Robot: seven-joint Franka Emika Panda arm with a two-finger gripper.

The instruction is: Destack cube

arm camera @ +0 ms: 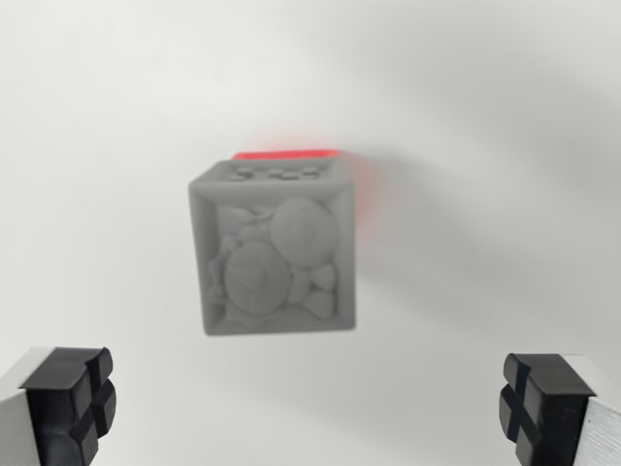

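A grey cube (276, 249) with a raised relief pattern on its top face sits in the middle of the wrist view, slightly blurred. Under it, a red cube (291, 155) shows only as a thin strip along the far edge and a red glow at the right side. My gripper (309, 408) is open, with its two black fingertips (70, 400) at the lower corners of the view, wide apart. The grey cube lies beyond the fingertips, between their lines, and nothing is held.
The cubes stand on a plain white surface (485, 146) with soft shadows at the upper right.
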